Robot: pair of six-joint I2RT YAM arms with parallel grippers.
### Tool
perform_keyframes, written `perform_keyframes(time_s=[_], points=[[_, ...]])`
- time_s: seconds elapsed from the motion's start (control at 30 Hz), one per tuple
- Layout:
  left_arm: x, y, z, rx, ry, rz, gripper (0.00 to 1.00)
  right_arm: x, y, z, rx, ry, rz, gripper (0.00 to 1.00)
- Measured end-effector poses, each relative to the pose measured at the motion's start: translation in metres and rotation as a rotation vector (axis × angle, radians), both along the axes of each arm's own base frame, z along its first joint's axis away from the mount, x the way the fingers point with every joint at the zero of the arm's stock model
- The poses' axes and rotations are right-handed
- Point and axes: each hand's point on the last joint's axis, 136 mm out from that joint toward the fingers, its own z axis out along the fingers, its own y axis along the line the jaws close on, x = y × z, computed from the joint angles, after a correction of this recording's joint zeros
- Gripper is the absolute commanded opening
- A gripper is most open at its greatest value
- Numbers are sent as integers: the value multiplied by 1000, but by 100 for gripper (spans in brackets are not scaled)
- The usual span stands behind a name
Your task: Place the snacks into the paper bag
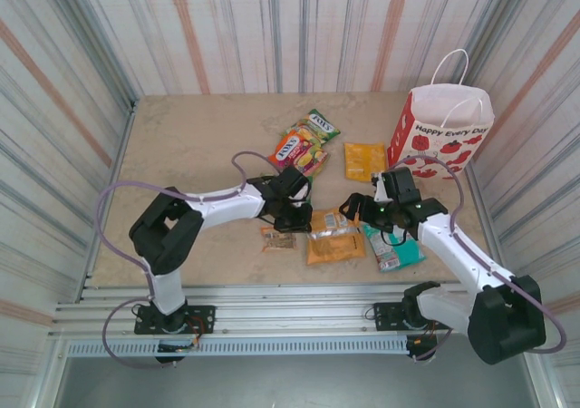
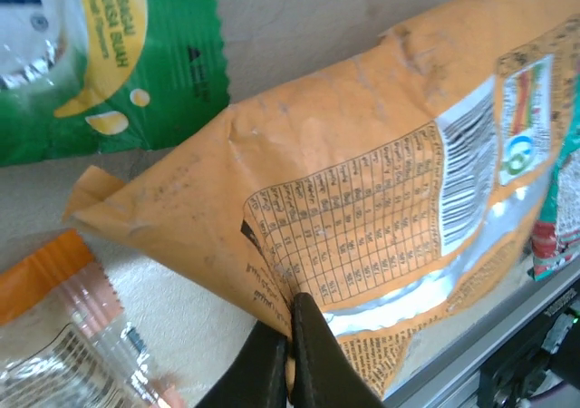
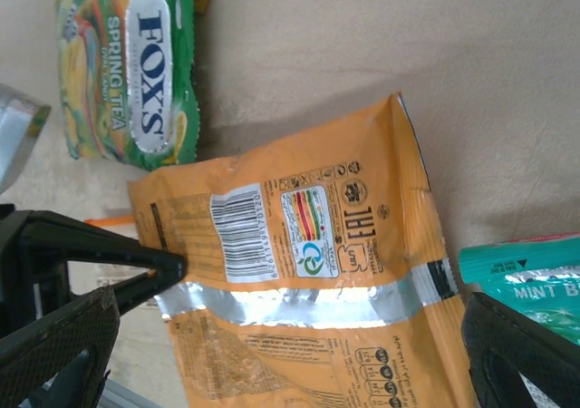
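Beige tabletop [image 1: 199,145], "FOX'S SPRING TEA" packet [image 3: 136,77], left hand [image 2: 291,322] clamped on orange packet [image 2: 362,181], right hand [image 1: 361,208] open

White left arm [image 1: 217,206] with black joints, matching right arm [image 1: 458,249], lilac cables [image 1: 101,222], black left hand [image 2: 291,322]

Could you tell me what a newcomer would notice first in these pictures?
Probably the white paper bag with red apples, standing at the far right corner of the table. Then the left gripper, shut on the edge of an orange packet near the front, with the right gripper open over the same packet.
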Motion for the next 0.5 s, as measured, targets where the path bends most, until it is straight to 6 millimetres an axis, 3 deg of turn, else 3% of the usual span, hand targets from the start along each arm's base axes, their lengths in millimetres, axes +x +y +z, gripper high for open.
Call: perform_keyframes(time_s=[0.2,0.37,0.5], points=[[7,11,55,-17,-243,-151,0,6,-4,29,-56,-136,78,98],[11,24,114,-39,-532,-335,0,19,1,81,-118,-323,223,96],[13,36,151,-42,-752,-476,0,18,8,111,-157,-440,363,92]])
